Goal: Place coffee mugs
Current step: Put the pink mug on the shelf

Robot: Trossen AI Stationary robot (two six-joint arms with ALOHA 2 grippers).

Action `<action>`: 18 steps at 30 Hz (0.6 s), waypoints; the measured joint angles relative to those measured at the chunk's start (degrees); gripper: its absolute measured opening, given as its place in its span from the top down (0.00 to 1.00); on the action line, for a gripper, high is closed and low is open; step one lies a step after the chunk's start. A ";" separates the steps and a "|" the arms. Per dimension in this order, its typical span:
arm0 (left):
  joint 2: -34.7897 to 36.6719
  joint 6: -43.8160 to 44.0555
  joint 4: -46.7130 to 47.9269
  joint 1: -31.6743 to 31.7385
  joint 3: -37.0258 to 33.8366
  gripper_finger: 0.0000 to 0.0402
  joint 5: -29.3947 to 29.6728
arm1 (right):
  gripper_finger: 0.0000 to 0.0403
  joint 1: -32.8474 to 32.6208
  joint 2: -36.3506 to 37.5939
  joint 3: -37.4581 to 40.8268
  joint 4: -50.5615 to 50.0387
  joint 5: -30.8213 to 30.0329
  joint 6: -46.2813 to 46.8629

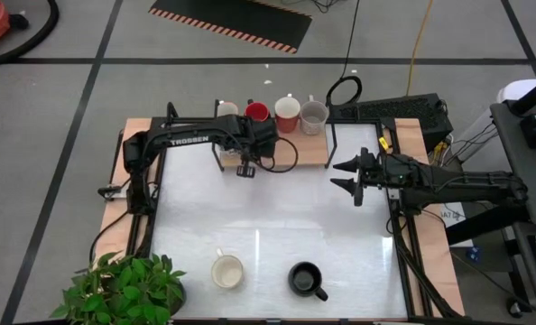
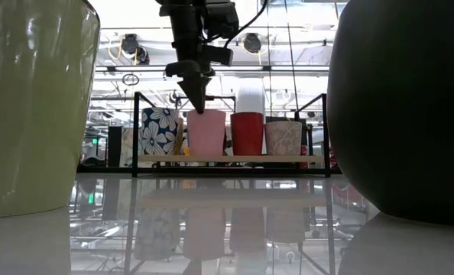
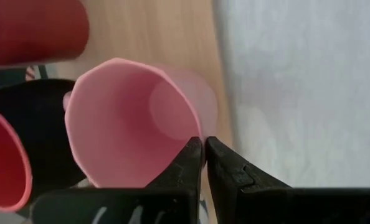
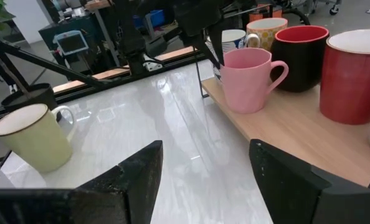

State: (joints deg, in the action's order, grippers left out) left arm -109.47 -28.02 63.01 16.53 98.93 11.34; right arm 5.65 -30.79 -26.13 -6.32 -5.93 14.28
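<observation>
Pink mug (image 4: pixel 246 79) upright on wooden shelf (image 4: pixel 309 134), at its table-side edge. Left gripper (image 3: pixel 203 149) directly above, fingers clenched on near rim. Right gripper (image 4: pixel 203 168) released, well apart over table; left arm nearer.

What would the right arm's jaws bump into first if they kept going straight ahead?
Probably nothing nearby: the right gripper, jaws open, points across bare white table. The pink mug sits off to one side on the wooden shelf, though depth is hard to judge.
</observation>
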 joint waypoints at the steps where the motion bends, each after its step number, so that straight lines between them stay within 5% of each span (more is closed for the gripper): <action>1: 0.00 0.30 0.06 0.14 -0.02 0.95 0.46 | 0.43 0.00 0.00 0.00 -0.01 0.00 0.00; 18: -0.07 1.91 0.87 -0.19 -0.11 0.95 2.58 | 0.43 0.00 0.00 0.00 -0.01 -0.02 0.00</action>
State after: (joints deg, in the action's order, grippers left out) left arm -109.54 -26.11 63.88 16.34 98.83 13.92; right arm 5.65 -30.79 -26.13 -6.33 -5.95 14.28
